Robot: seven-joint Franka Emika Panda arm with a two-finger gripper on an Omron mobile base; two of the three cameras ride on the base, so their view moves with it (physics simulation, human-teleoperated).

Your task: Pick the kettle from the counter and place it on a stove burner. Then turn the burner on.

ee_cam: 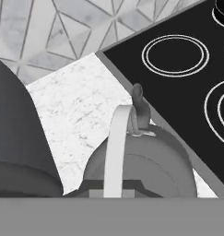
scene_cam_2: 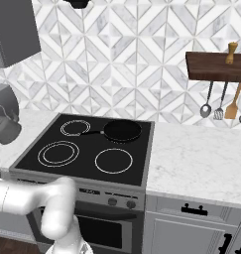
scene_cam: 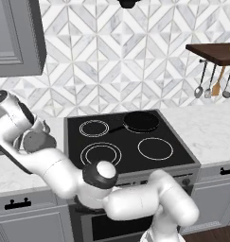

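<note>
The dark grey kettle [scene_cam: 39,141] hangs from my gripper above the white marble counter [scene_cam: 12,172] just left of the stove, also seen at the left edge as the kettle [scene_cam_2: 4,130]. My gripper [scene_cam: 31,131] holds it by the handle. In the hand view the kettle [ee_cam: 150,161] is right below, its pale arched handle [ee_cam: 115,147] running straight into the spot where my fingers sit and its spout [ee_cam: 139,104] pointing toward the cooktop. The jaws are shut, apparently on the handle; the tips themselves are hidden. The large double-ring stove burner [scene_cam: 101,154] [scene_cam_2: 58,153] is bare.
A black frying pan [scene_cam: 141,121] [scene_cam_2: 122,130] sits on the back right burner. Control knobs [scene_cam_2: 112,201] line the stove front. A smaller double-ring circle [ee_cam: 175,54] is at the back left. A grey wall cabinet [scene_cam: 17,38] hangs above the kettle; utensils [scene_cam_2: 218,106] hang at right.
</note>
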